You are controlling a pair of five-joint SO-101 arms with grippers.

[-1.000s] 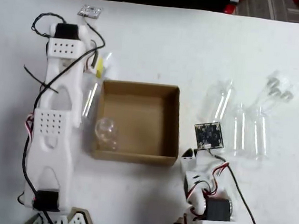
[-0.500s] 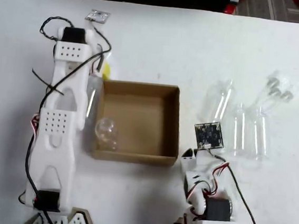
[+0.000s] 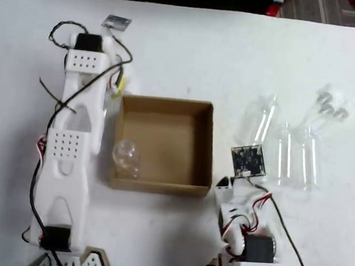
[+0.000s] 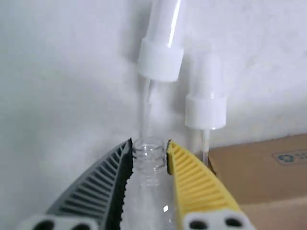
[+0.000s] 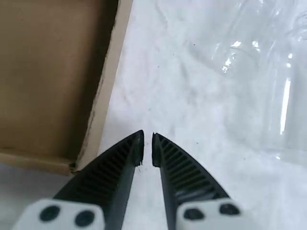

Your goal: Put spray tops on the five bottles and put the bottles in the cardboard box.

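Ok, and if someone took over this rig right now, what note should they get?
Left claw: shut on the neck of an uncapped bottle, beside the cardboard box, mouth facing two spray tops lying on the table.
Right claw: shut, empty, low over the table between the box and three bottles lying there.
Done: one clear bottle seems to be in the box; I cannot tell if it is capped.
Left: cap and box the held bottle, then the three others.
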